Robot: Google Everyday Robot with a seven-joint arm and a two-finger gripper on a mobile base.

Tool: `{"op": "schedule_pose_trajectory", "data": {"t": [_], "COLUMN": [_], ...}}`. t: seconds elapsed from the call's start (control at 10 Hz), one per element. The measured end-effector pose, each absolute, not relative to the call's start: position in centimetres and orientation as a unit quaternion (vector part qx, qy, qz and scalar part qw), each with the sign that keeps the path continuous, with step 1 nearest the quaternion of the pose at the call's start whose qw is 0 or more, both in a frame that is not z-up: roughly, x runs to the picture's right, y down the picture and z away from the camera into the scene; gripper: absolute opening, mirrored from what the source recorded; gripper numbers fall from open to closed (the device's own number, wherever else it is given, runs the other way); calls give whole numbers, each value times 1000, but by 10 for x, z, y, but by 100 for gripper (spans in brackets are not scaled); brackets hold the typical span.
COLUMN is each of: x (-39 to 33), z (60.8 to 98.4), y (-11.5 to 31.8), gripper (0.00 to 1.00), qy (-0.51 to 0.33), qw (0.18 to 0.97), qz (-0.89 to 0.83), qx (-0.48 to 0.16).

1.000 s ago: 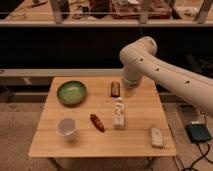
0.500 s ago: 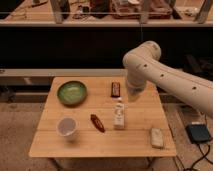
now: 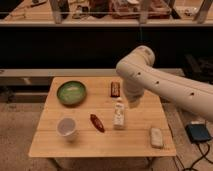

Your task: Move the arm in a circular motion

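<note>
The large cream-white arm (image 3: 165,87) with dark dots along its side comes in from the right edge, bends at a rounded joint (image 3: 137,62) above the table's back right, and turns downward. Its lower end with the gripper (image 3: 134,101) hangs well above the wooden table (image 3: 80,142), between a brown bar (image 3: 115,89) and a white bottle (image 3: 119,113). The gripper holds nothing that I can see and touches none of the table items.
On the table are a green bowl (image 3: 71,92) at the back left, a white cup (image 3: 67,128) front left, a red oblong item (image 3: 97,123) in the middle and a pale packet (image 3: 156,137) front right. A dark box (image 3: 199,133) lies on the floor at right. Shelves stand behind.
The arm's bent joint and lower end have shifted slightly toward the table's front, nearer the white bottle. The table items have not moved.
</note>
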State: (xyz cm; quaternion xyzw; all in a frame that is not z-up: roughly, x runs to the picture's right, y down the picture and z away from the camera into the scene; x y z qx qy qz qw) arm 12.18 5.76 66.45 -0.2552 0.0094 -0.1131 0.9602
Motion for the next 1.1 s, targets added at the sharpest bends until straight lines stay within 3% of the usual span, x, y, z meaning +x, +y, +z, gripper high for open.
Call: {"op": "schedule_pose_trajectory", "data": {"t": [0.3,0.7,1.1], "x": [87,30,9], "z": [659,671,669], "y": [67,72,92], "gripper": [41,41,41], "qy": [-31,-7,-12], "qw": [963,967,964], "qz": [-92,-138,-148], "qx": [-253,-213,-220]}}
